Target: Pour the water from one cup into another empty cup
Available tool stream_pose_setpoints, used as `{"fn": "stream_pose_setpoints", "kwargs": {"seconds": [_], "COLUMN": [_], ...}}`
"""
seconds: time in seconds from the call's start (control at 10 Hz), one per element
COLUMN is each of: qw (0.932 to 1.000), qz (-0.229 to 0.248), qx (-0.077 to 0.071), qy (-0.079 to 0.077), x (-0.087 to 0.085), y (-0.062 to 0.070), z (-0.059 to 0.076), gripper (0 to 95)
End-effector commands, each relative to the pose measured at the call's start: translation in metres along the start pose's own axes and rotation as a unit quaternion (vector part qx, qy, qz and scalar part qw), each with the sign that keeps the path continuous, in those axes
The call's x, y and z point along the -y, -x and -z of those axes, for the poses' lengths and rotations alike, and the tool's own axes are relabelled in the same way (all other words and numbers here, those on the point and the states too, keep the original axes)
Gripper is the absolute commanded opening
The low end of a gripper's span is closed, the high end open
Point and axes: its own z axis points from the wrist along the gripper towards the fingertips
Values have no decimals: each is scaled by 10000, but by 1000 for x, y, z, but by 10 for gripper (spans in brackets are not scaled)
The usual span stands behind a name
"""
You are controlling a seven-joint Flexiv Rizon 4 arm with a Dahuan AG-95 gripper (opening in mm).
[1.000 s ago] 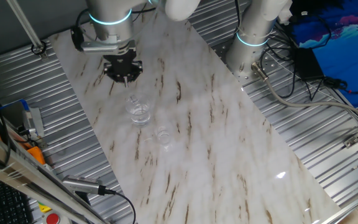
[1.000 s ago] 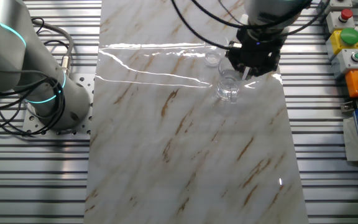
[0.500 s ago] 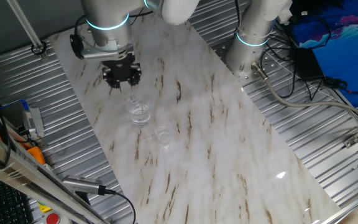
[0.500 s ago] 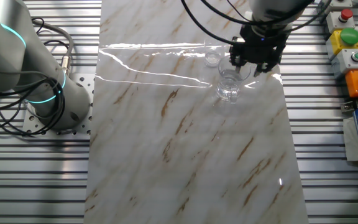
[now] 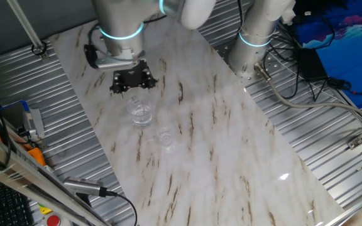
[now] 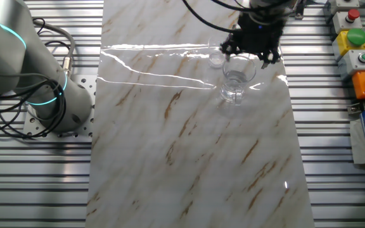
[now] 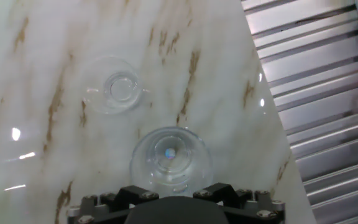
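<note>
The gripper hung over the big cup.
Its black fingers were open. The big cup, clear round glass, stood straight up on the shiny marble table, mouth up. The small cup, clear too, stood near it.

Work surface: a white marble-patterned table top with brown veining, laid over a ribbed metal bench that shows along both long edges. Two clear glass vessels stand upright directly on the marble, near one long edge and toward one end. The larger tumbler holds a faint glint of water. The smaller cup stands just beside it, apart, not touching.
</note>
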Motion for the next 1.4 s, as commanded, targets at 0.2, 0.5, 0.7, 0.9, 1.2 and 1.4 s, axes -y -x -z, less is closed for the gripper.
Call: {"fn": "stream_pose_setpoints", "kwargs": {"seconds": [0.2, 0.5, 0.7, 0.9, 1.2, 1.4], "qw": [9999, 9976, 9970, 9970, 9962, 9958], "qz": [84, 662, 754, 753, 840, 852], "qx": [105, 173, 151, 153, 194, 271], "qy": [6, 62, 73, 77, 96, 183], "x": [2, 2, 2, 2, -2, -2], "y": [2, 2, 2, 2, 4, 3], "z": [0, 0, 0, 0, -6, -15], "gripper": [950, 950, 950, 950, 950, 950]}}
